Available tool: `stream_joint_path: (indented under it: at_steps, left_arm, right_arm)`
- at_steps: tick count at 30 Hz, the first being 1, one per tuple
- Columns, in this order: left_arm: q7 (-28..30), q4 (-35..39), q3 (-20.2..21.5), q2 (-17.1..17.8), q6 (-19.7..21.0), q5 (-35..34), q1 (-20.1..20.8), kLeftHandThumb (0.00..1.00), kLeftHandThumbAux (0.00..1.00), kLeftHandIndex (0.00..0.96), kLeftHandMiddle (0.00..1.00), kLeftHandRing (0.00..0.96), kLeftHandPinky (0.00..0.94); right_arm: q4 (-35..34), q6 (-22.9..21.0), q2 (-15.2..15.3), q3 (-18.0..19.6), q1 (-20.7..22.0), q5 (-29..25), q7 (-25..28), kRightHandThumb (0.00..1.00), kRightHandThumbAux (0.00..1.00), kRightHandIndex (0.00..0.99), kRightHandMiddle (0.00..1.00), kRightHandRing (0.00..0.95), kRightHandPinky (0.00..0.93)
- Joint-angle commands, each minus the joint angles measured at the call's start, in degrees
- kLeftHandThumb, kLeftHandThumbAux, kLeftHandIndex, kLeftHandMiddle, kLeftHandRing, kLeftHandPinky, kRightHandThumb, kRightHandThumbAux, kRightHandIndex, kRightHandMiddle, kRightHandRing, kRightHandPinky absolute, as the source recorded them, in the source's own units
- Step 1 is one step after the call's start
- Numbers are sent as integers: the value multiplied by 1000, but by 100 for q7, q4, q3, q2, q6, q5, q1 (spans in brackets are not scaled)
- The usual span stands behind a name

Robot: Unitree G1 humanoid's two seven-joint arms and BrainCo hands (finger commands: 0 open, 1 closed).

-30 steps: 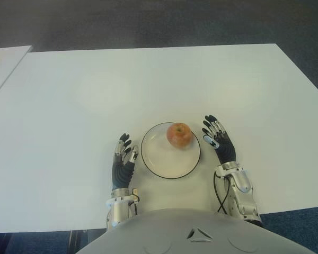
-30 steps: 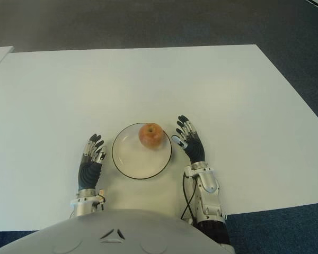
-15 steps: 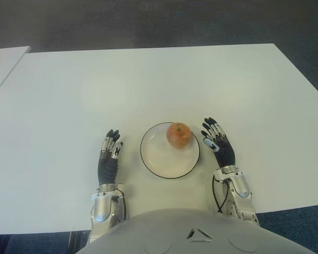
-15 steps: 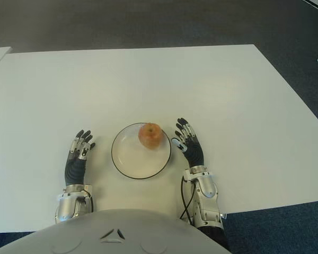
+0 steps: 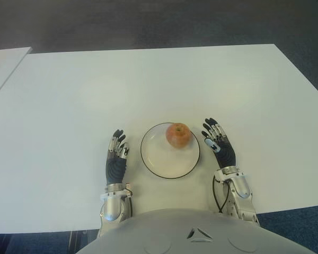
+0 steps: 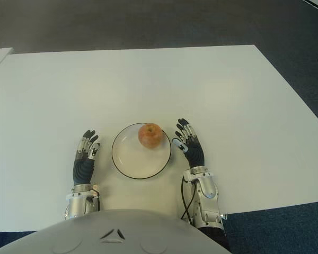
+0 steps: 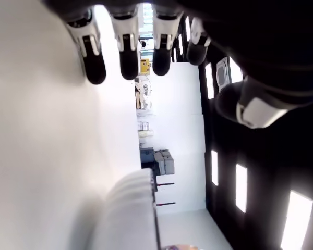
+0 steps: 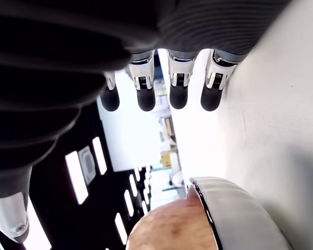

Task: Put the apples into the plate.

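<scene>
One apple (image 5: 178, 134) sits on the plate (image 5: 161, 164), toward its far rim and close to the right hand's fingertips. No other apple shows anywhere on the counter (image 5: 148, 79).

Right hand (image 5: 218, 145) shows just beside the plate's right edge, fingers (image 8: 178, 83) extended and slightly spread, holding nothing. In its wrist view the plate rim and the apple lie just past the palm, short of the fingertips and apart from them.

Left hand (image 5: 116, 157) shows on the plate's other side, a little apart from the rim. Its fingers (image 7: 126, 52) are straight and empty too, palm facing the plate. Cannot tell whether either hand actually touches the surface.

Judgement: with the one visible apple already plated, the task looks finished or nearly so.

Risks from here:
- The apple is off-centre, near the far rim. A nudge to the plate could roll it out onto the counter.
- The right fingers are the nearest hazard: a sideways sweep toward the plate would clip the rim or the fruit.
- The left hand has more clearance, yet drifting inward would shove the plate toward the right hand.
</scene>
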State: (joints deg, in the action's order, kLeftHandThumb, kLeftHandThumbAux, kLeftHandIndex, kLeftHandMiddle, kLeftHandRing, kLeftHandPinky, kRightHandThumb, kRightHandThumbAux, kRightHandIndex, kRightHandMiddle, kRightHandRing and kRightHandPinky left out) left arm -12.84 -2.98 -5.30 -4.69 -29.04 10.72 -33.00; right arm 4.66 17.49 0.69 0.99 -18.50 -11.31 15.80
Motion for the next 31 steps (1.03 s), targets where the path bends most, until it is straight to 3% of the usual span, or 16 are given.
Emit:
stream_joint_path:
  at_steps: [1, 7, 16, 22, 26, 31]
  left_arm:
    - [-242, 6, -24, -59, 221, 358, -170, 60, 479, 44, 97, 136, 201]
    - [-413, -51, -34, -17, 231, 680, -84, 58, 498, 45, 104, 154, 223]
    - [-433, -232, -85, -67, 105, 611, -48, 43, 493, 23, 96, 146, 207]
    - [-602, 241, -429, -338, 306, 885, -54, 60, 495, 50, 129, 183, 265]
    - [-417, -470, -172, 164, -281, 408, -223, 51, 480, 56, 133, 179, 227]
    - [-266, -291, -228, 84, -111, 213, -259, 33, 464, 40, 118, 148, 160]
  right_arm:
    - [185, -69, -58, 31, -127, -91, -2, 187, 593, 50, 34, 0, 1]
    - [184, -34, -51, 83, -133, -197, 80, 192, 593, 64, 37, 0, 8]
    - [93, -178, 9, 145, -176, -459, 247, 208, 599, 77, 49, 2, 20]
    - [-71, -215, 43, 191, -255, -537, 294, 227, 596, 98, 61, 10, 31]
    - [-110, -197, 35, 239, -267, -576, 298, 242, 591, 103, 56, 5, 17]
    - [-122, -223, 36, 310, -251, -580, 277, 245, 580, 98, 52, 0, 12]
